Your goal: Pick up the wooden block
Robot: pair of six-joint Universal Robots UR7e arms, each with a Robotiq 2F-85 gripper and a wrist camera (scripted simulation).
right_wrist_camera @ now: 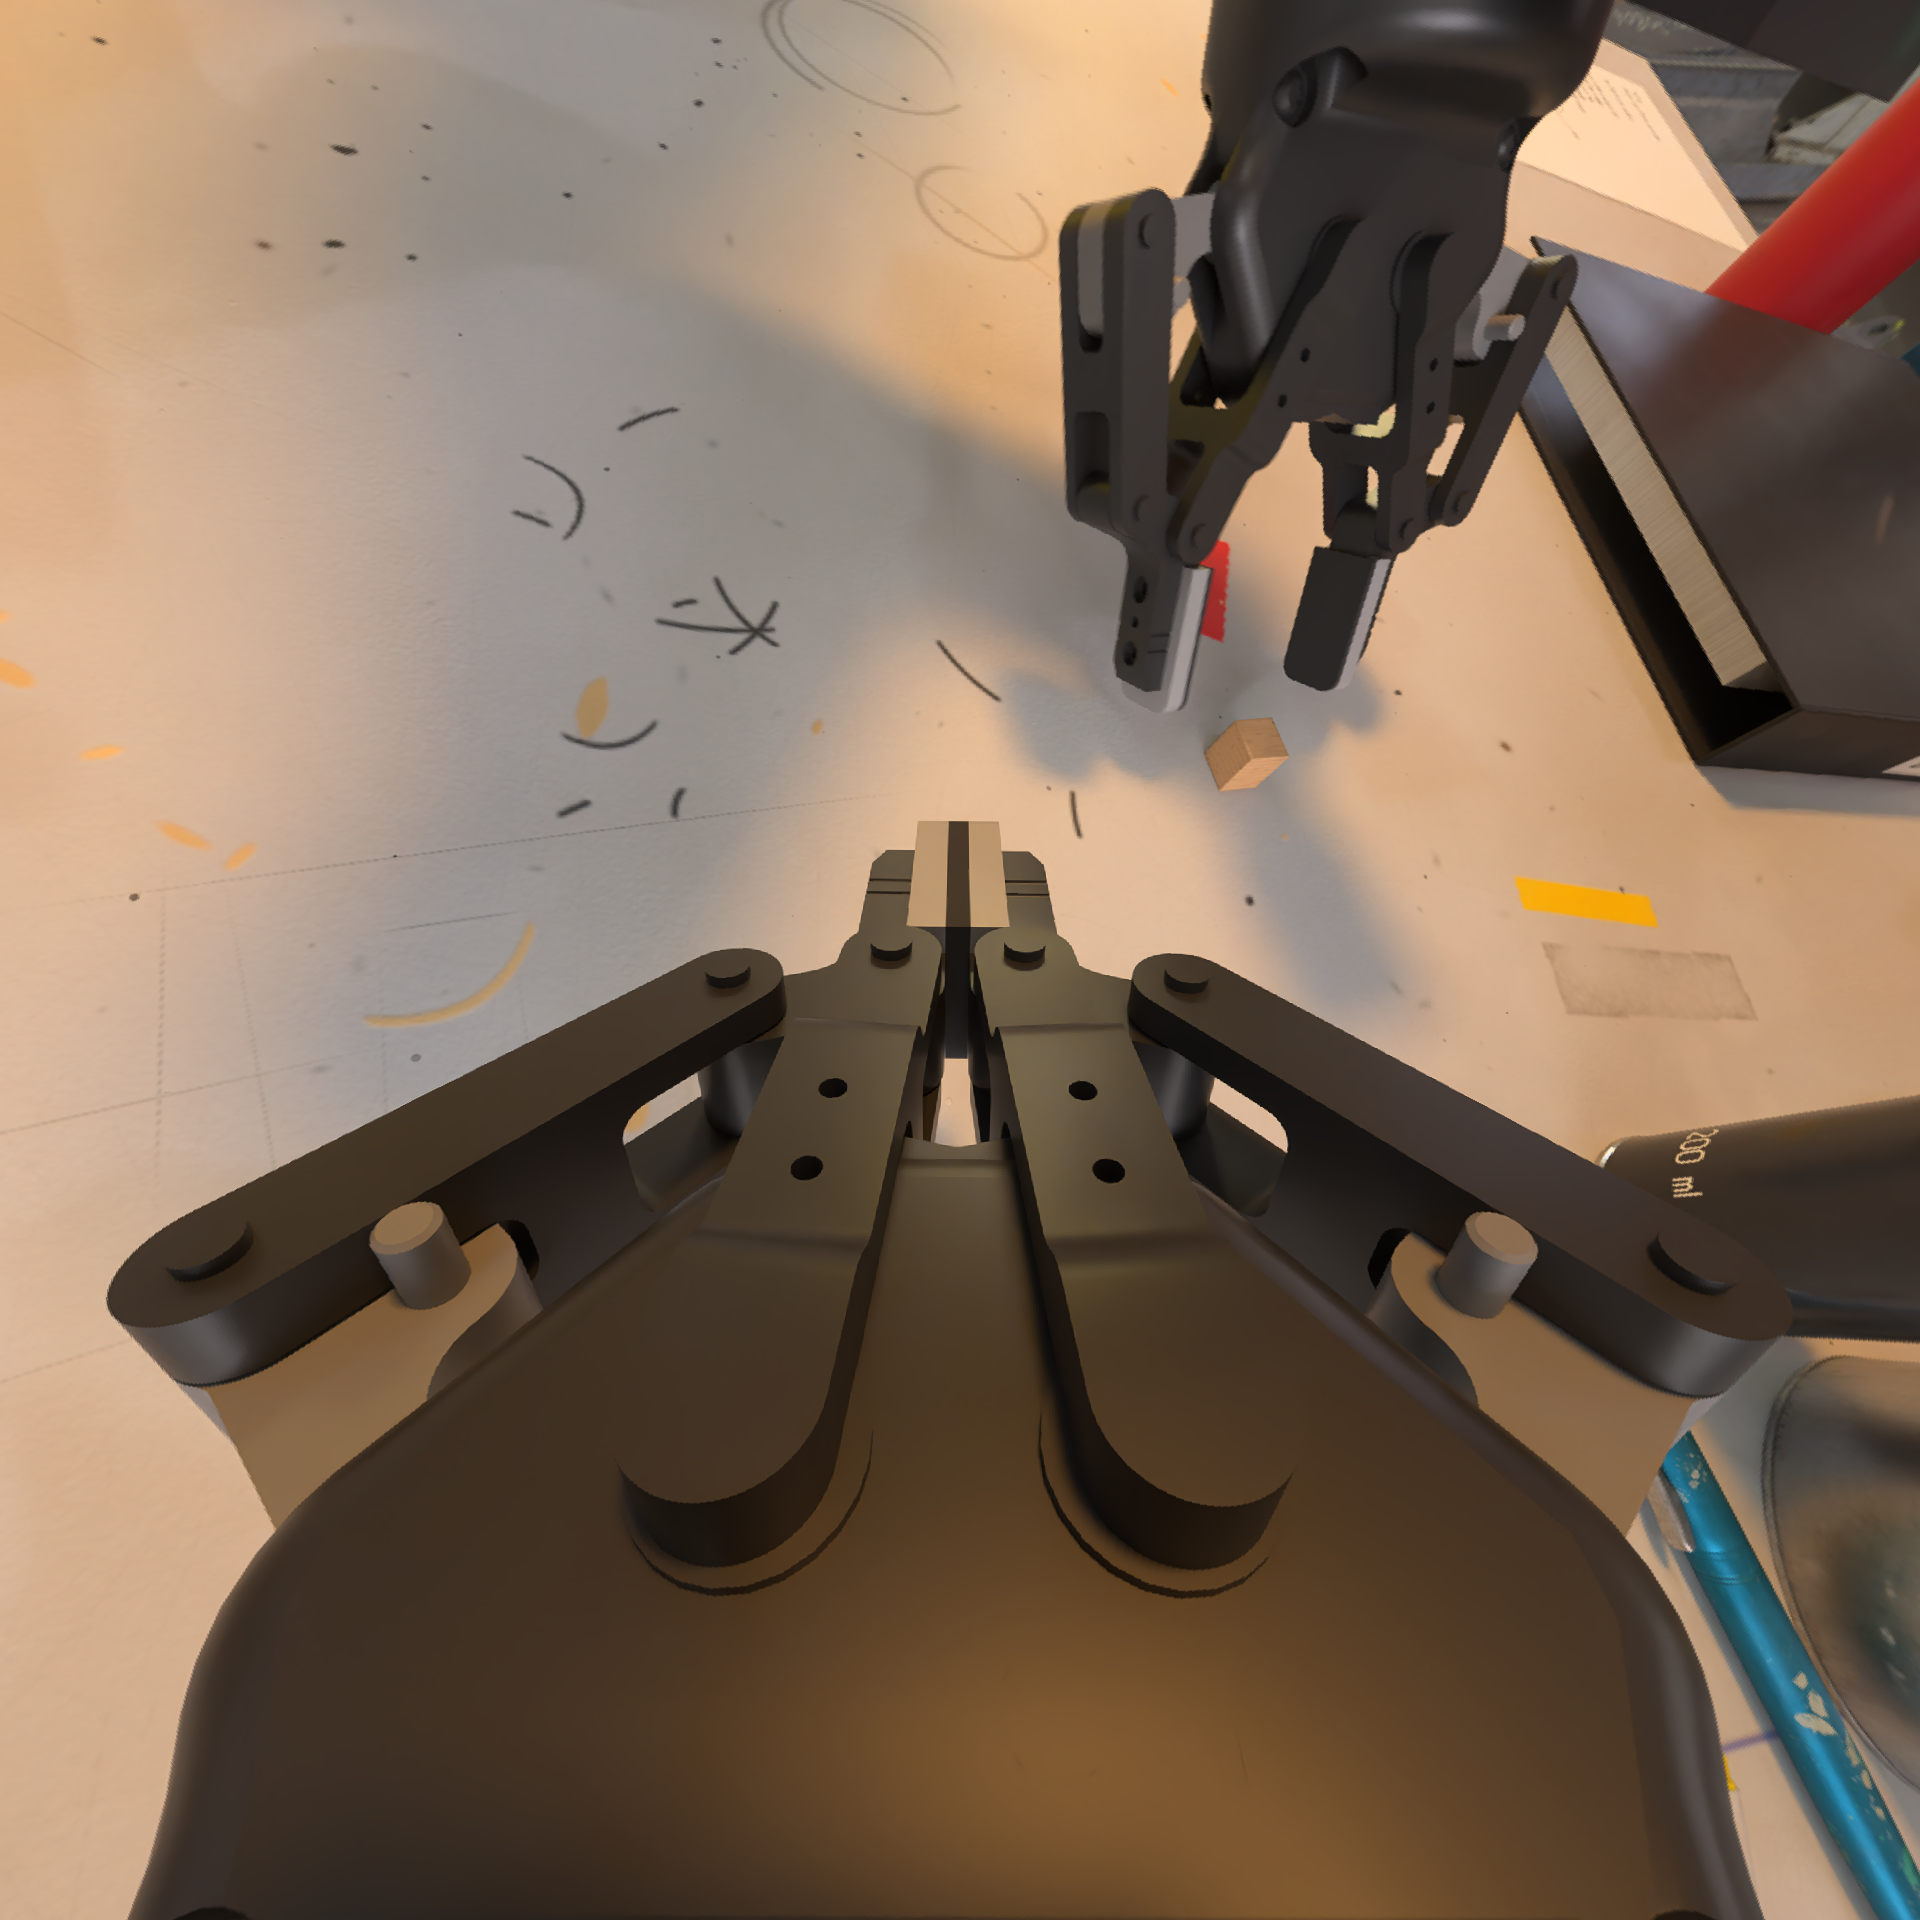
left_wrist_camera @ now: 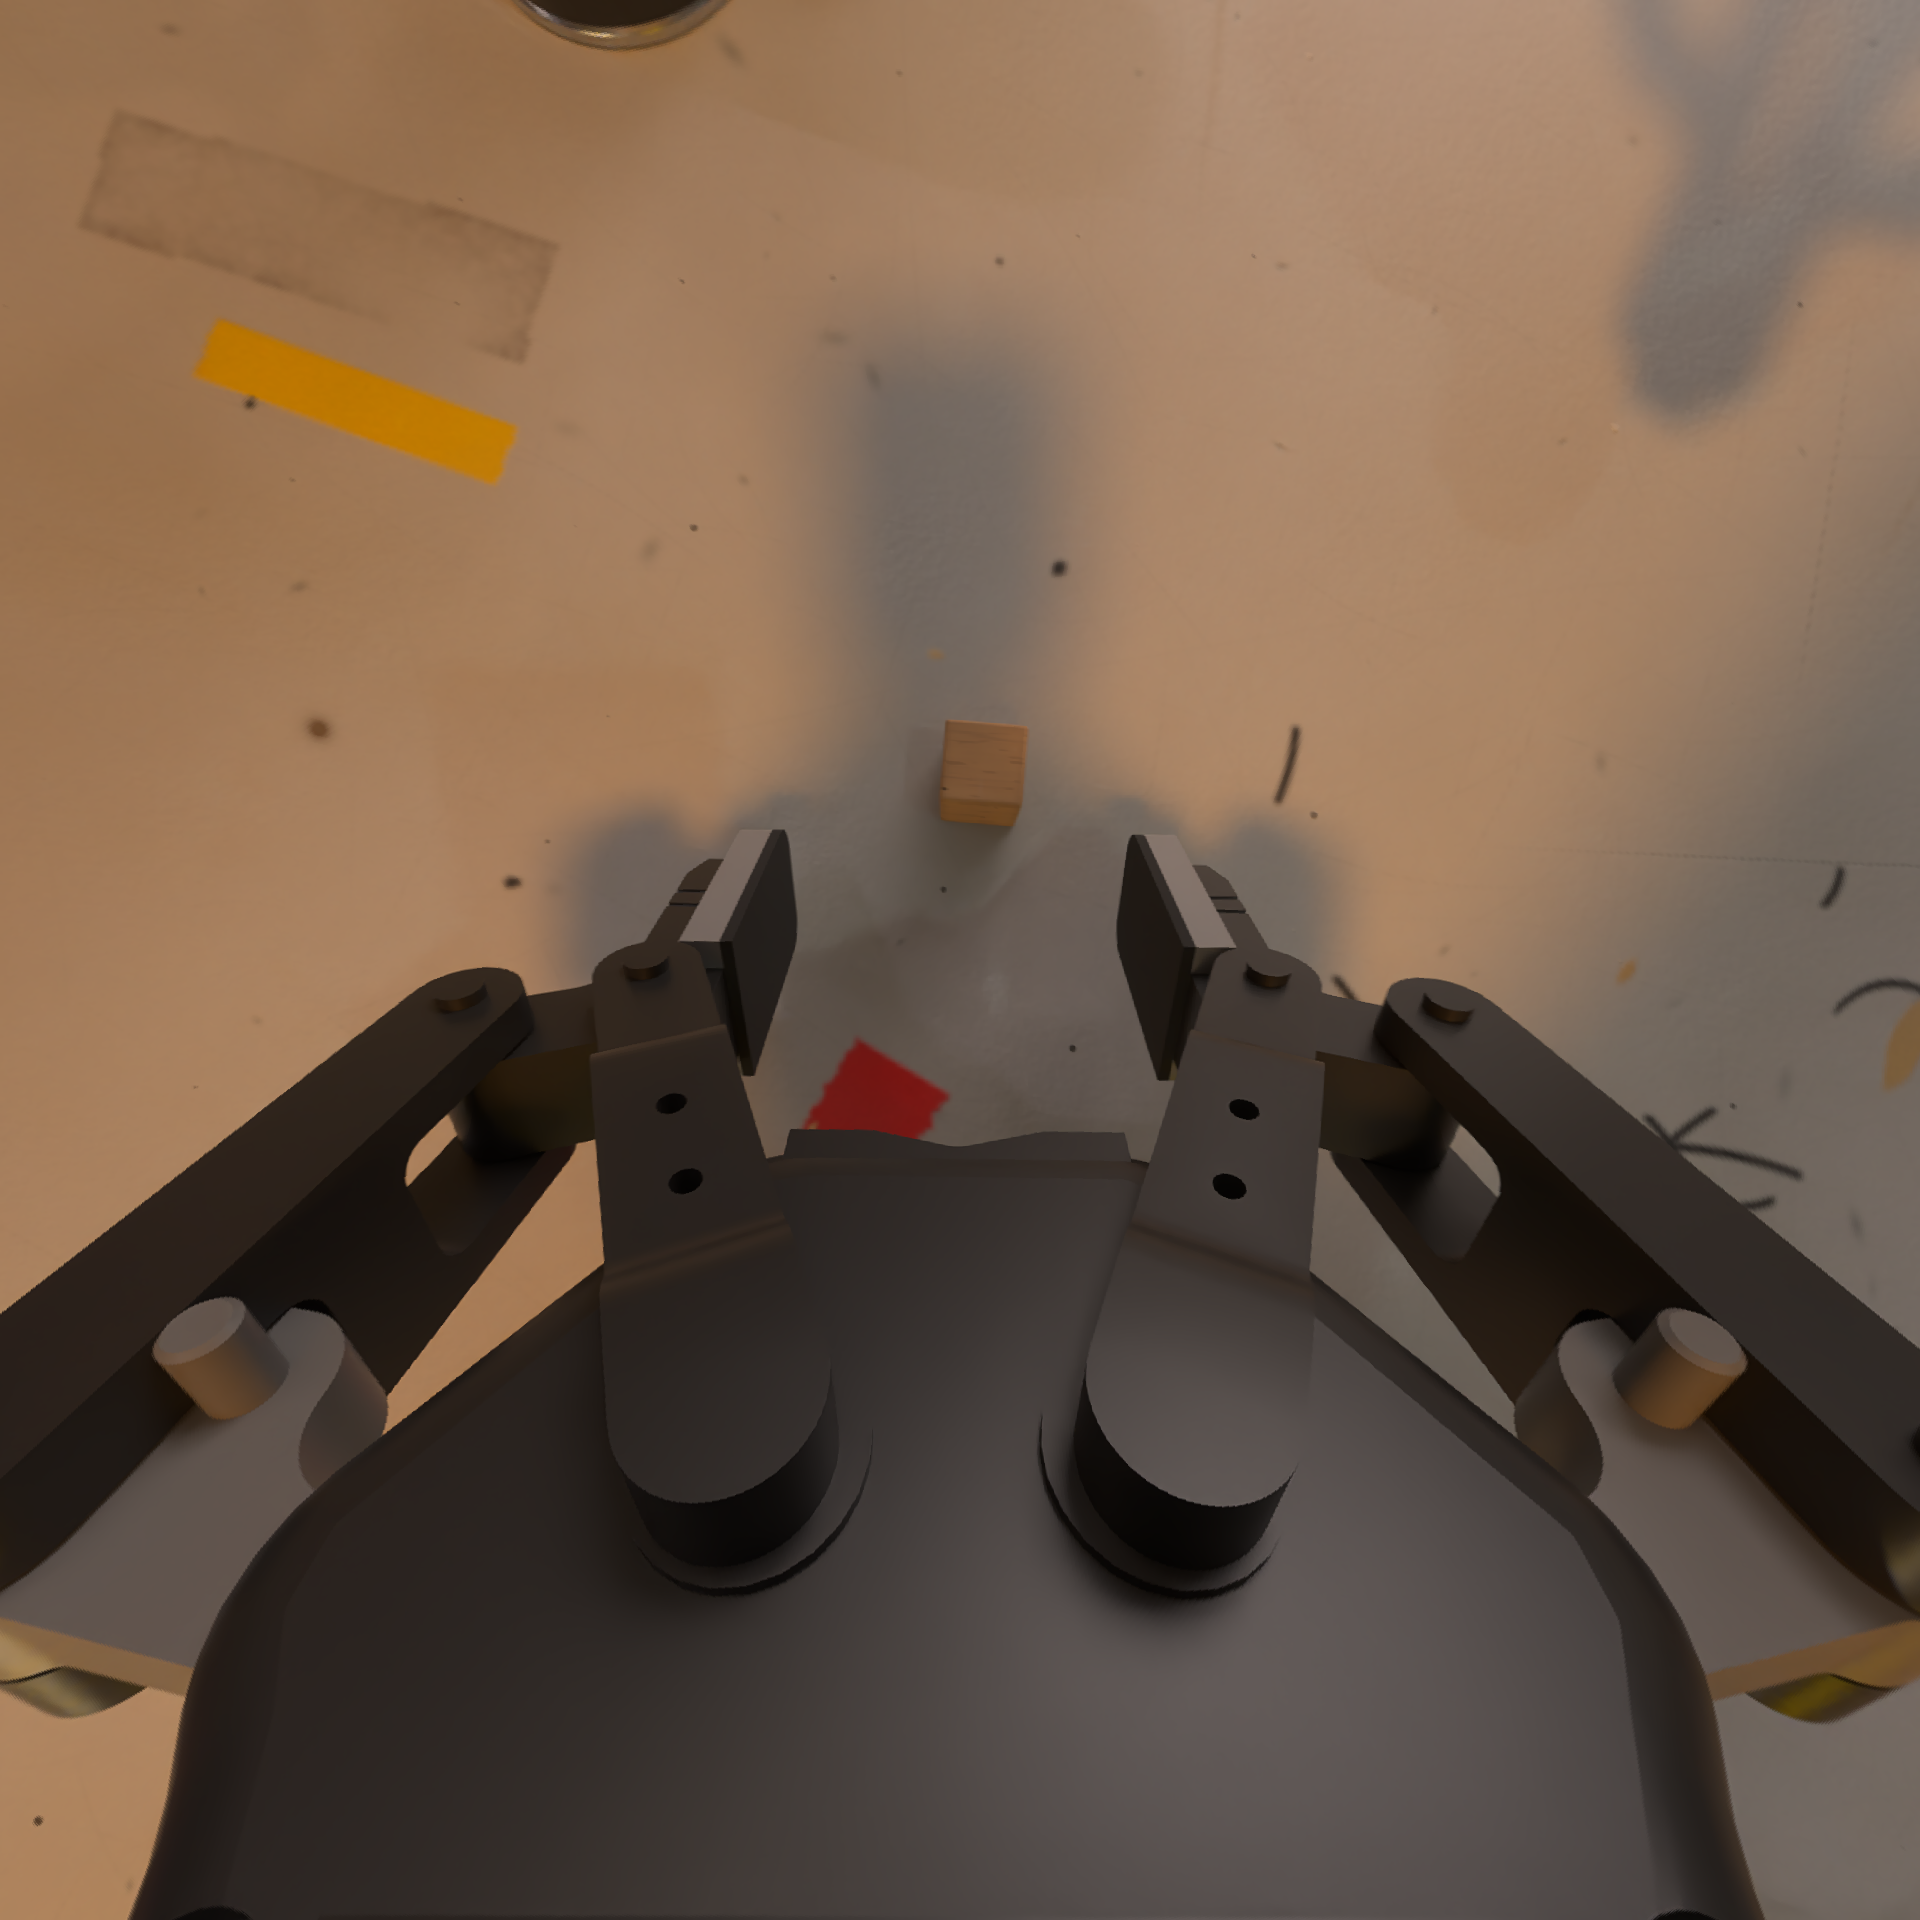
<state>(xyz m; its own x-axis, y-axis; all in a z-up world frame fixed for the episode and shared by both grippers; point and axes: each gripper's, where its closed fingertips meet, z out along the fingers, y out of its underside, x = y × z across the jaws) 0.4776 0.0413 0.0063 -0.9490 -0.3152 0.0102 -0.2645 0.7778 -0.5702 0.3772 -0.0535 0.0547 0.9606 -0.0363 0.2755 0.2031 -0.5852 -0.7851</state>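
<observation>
Hovering left tool (left_wrist_camera: 954,914), wooden block (left_wrist_camera: 983,773) untouched

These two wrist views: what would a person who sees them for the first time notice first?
The small wooden block on the pale, marked table, just ahead of the open left gripper, which hangs above it and does not touch it. In the right wrist view the right gripper is shut and empty, well short of the block. A yellow tape strip lies to the left in the left wrist view.

wooden block (left_wrist_camera: 983,774) open all round, black box (right_wrist_camera: 1756,520) nearby
</observation>
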